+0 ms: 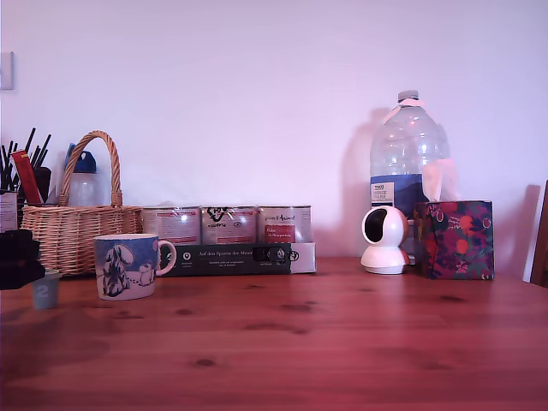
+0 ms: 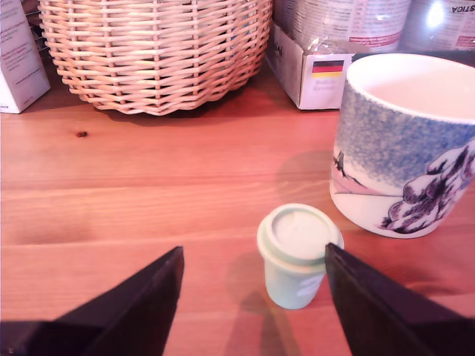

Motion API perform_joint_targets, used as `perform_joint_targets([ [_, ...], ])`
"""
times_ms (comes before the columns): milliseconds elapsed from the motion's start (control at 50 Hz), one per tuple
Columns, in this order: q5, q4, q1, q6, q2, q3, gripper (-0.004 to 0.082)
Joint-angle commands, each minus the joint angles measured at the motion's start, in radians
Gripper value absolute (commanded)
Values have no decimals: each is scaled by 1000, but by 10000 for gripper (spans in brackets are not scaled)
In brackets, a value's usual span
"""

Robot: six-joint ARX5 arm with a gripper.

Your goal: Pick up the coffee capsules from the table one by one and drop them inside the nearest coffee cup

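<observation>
A small pale teal capsule [image 2: 297,256] stands on the reddish-brown wooden table [image 2: 148,193], wide end up. It sits between my gripper's [image 2: 254,251] two black fingers, close to the finger [image 2: 378,311] on the mug's side and apart from the other. The gripper is open and holds nothing. The blue-and-white coffee cup [image 2: 404,148] stands just beyond the capsule, mouth up. In the exterior view the gripper [image 1: 21,261] is a dark shape at the far left edge. The capsule [image 1: 45,291] is right beside it, and the cup [image 1: 128,265] is a little further to the exterior view's right.
A wicker basket [image 1: 77,231] stands behind the cup, with three silver tins [image 1: 229,224] and a long dark box [image 1: 240,257] beside it. Further to the exterior view's right stand a white camera [image 1: 384,240], a water bottle [image 1: 408,158] and a patterned tissue box [image 1: 454,240].
</observation>
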Motion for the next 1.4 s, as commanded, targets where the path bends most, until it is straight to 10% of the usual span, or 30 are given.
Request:
perform_joint_targets([
  [0, 2, -31, -24, -2, -24, -8, 511],
  [440, 70, -68, -40, 6, -46, -8, 511],
  [1380, 61, -256, -53, 54, -32, 105, 511],
])
